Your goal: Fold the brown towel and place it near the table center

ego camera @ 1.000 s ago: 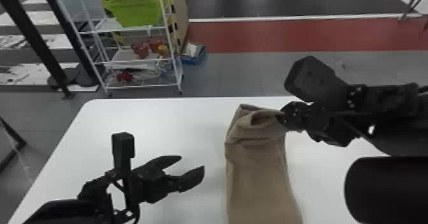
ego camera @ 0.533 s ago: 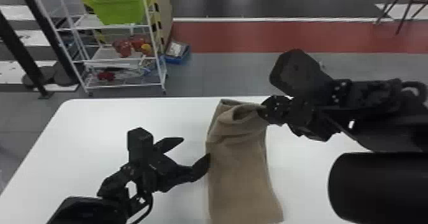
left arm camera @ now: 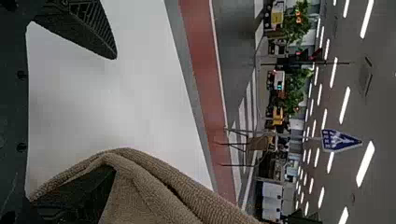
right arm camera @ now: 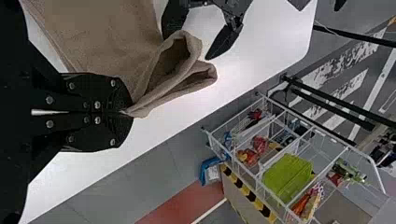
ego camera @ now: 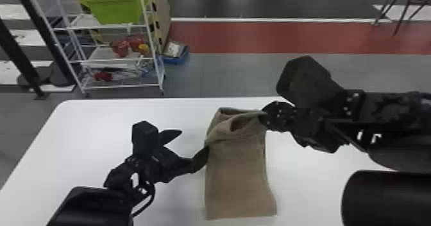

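Nr far tbl edge point(ego camera: 160, 100), towel point(ego camera: 237, 177) in R jaws point(ego camera: 264, 115), L jaws point(ego camera: 194, 142) spread.

Brown towel point(ego camera: 237, 177), upright strip (top loosely folded), on table point(ego camera: 96, 126)

1. The table point(ego camera: 96, 129) has a plain white top, with a straight far edge and a rounded far-left corner (faint grey shadows dull the white beside the towel).
2. The brown towel point(ego camera: 239, 180) has its long, smoother part on that top, running toward the robot.
3. Its far end bunches into loose, open folds, near the table's far edge.
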Controlling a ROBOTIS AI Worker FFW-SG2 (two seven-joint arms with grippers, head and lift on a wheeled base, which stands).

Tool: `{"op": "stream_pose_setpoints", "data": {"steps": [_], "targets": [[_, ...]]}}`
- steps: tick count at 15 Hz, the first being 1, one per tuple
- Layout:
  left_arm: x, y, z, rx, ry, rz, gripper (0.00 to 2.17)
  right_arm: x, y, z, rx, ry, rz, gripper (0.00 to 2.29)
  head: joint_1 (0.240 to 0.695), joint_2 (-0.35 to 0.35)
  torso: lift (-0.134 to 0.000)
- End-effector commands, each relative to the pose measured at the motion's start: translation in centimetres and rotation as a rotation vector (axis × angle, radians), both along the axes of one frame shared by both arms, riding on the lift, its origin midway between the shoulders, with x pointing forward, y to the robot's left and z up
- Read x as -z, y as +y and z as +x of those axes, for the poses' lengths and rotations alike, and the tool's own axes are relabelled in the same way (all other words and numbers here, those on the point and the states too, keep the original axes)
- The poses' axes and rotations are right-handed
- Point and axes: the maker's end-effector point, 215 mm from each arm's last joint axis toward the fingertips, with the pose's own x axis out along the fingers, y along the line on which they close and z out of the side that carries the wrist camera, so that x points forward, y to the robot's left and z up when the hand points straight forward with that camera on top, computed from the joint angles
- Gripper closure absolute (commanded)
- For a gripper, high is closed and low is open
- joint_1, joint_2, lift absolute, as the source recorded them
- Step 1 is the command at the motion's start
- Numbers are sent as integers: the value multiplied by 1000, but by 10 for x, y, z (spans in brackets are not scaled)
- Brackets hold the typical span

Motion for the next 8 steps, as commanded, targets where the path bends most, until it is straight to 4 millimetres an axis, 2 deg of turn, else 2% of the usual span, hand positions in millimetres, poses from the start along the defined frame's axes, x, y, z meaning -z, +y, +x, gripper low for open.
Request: {"op": "stream_pose_setpoints", "data": {"steps": [1, 4, 8], "targets": [[3, 0, 0, -3, 5, -6, 46, 19, -3, -17, -15, 35, -29, 2003, 695, 19, -122], [11, -1, -4, -1, 5, -5, 46, 49, -9, -36, -35, 86, -77, 2007, 695, 17, -122], [13, -1, -3, 2, 1, -4, 46, 69, -9, -52, -67, 122, -111, 2003, 695, 12, -122]]}}
